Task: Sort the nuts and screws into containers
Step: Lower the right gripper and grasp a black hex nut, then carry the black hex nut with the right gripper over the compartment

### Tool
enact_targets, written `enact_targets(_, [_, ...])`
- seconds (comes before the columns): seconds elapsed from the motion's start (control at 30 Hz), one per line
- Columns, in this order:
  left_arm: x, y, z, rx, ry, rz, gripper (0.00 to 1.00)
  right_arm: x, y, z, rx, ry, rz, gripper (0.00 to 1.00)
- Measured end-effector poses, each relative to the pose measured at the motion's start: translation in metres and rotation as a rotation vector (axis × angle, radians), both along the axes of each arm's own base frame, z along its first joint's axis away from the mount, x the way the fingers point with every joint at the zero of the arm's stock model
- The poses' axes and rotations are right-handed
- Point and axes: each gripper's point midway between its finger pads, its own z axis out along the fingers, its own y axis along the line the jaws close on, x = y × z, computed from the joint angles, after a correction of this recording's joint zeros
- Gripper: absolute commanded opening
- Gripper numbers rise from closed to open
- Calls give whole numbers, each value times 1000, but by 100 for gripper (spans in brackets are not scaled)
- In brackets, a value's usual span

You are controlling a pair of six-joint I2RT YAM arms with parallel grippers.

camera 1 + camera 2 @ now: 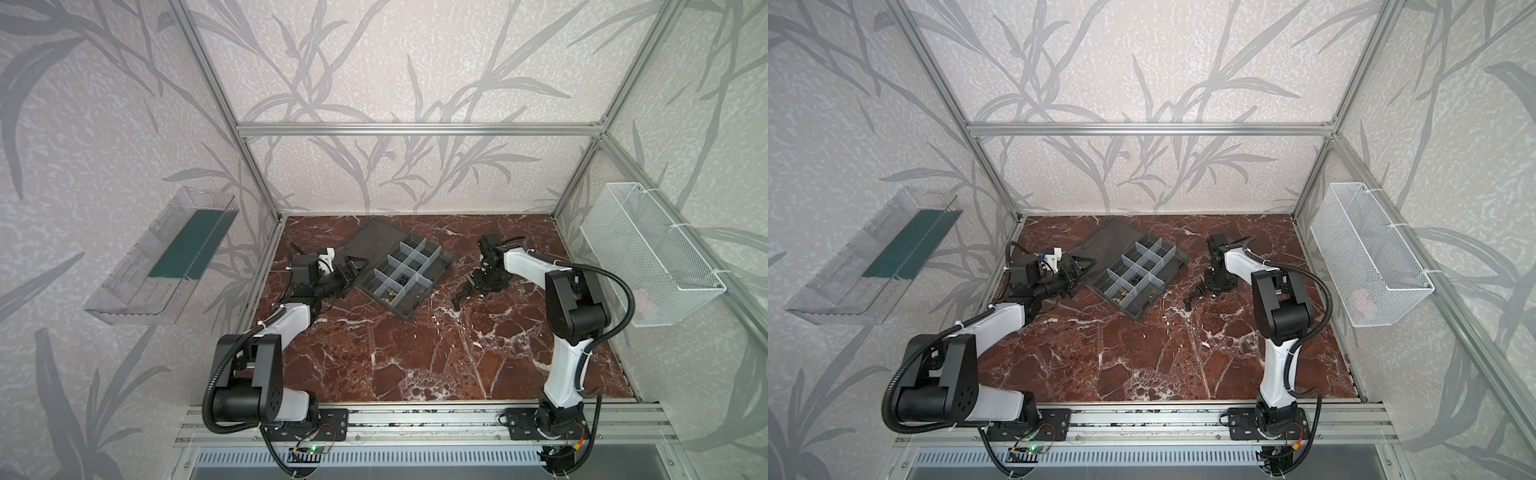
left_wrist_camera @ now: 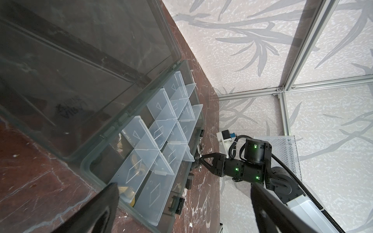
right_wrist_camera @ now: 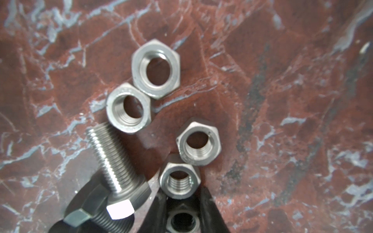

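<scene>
A clear plastic wall bin point(image 1: 137, 266) with a green strip inside hangs on the left wall. Below it, over the red-brown marbled desk point(image 1: 415, 365), the left gripper point(image 1: 357, 269) sits just beside the left edge of a shallow dark grey plastic organizer box point(image 1: 429, 289). Its jaws stand wide apart and hold nothing.

The box lies open, its flat lid point(image 1: 368, 243) folded back onto the desk. Translucent whitish dividers split it into small square containers point(image 1: 409, 259). One near cell holds brass-coloured nuts point(image 1: 388, 296), and the cell beside it holds small dark screws point(image 1: 402, 281).

Right of the box, loose dark screws point(image 1: 461, 296) and shiny silver hex nuts point(image 3: 155, 68) lie on the desk, the nuts in touching pairs. The right gripper point(image 3: 181, 192) points down onto this cluster. Its jaws are drawn close on either side of one shadowed nut point(image 3: 181, 222), though I cannot tell whether they pinch it.

A white wire mesh basket point(image 1: 648, 257) hangs on the right wall.
</scene>
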Motion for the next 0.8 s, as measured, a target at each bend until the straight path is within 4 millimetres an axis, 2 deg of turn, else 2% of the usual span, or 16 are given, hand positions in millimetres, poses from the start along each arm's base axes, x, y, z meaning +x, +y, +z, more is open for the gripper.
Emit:
enact_targets(0.27, [0,0,0,0,-1,0,99,0,0,1,3,-5,1,10])
enact_targets(0.5, [0,0,0,0,-2,0,100,-5,2,8,19,-2,4,8])
enact_targets(0.63, [0,0,0,0,-2,0,99,-6,6,28,48,-28,14,6])
enact_targets(0.8, [0,0,1,-1,-3,1,100,11,22,74,110,-131,52,5])
